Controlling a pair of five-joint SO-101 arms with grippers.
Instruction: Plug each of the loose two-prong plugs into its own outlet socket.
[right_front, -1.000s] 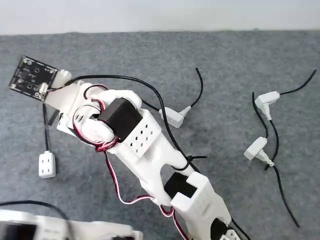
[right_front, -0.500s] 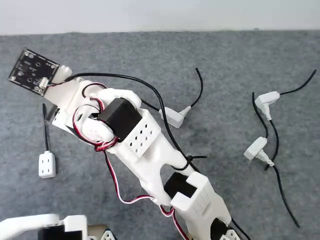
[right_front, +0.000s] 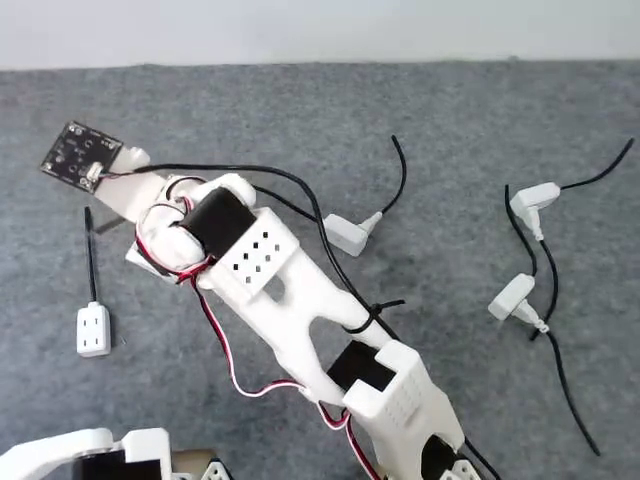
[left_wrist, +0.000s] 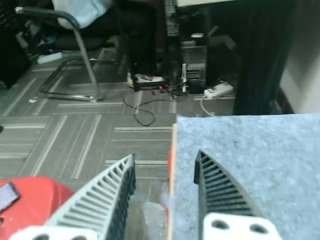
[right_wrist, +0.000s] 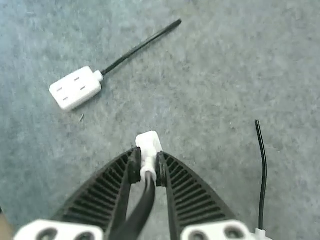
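Note:
My right gripper (right_wrist: 148, 167) is shut on a white two-prong plug (right_wrist: 148, 148), whose black cord runs back between the fingers; it hangs above the grey mat. A white outlet socket (right_wrist: 75, 88) with a short black cord lies apart from it on the mat. In the high view this socket (right_front: 93, 330) lies at the left, near the right arm's wrist (right_front: 190, 235). Three white sockets with plugs in them lie there: one in the middle (right_front: 348, 236) and two at the right (right_front: 532, 203) (right_front: 514, 296). My left gripper (left_wrist: 165, 175) stands open and holds nothing, over the table's edge.
The right arm (right_front: 300, 300) stretches from the bottom centre to the upper left, and its camera board (right_front: 80, 157) sticks out. The left arm's base (right_front: 90, 455) sits at the bottom left. Black cords (right_front: 552, 340) trail at the right. Another black cord (right_wrist: 262, 170) lies near the right gripper.
The right arm's wrist has turned and shifted a little right. The left arm has shifted at the bottom left corner. Plugs and sockets have not moved.

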